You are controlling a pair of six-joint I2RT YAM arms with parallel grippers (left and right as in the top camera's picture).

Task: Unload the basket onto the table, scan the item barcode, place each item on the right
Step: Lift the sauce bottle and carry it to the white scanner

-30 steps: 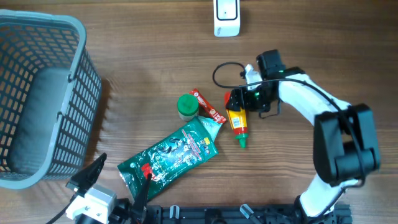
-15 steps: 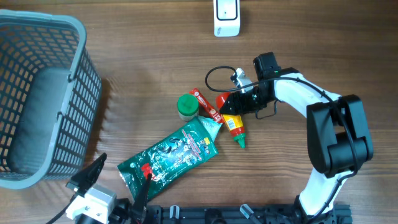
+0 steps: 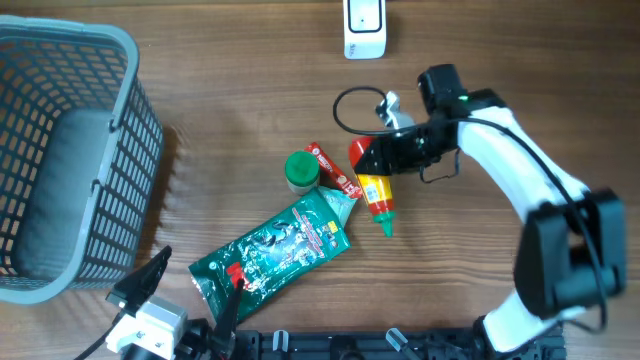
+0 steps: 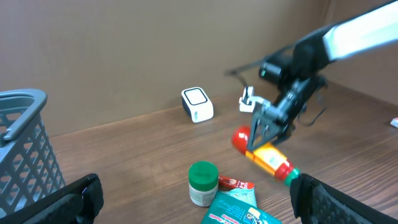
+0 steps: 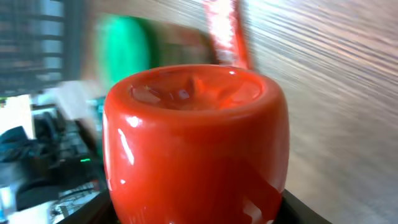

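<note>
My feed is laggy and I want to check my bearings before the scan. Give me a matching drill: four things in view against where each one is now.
Things:
1. bottle
2. scanner
3. basket
4. pouch

Places:
A. far side, standing alone
B. left side
C. gripped in the right end effector
D. lying flat, near side

Pairs: 1-C, 2-A, 3-B, 4-D
</note>
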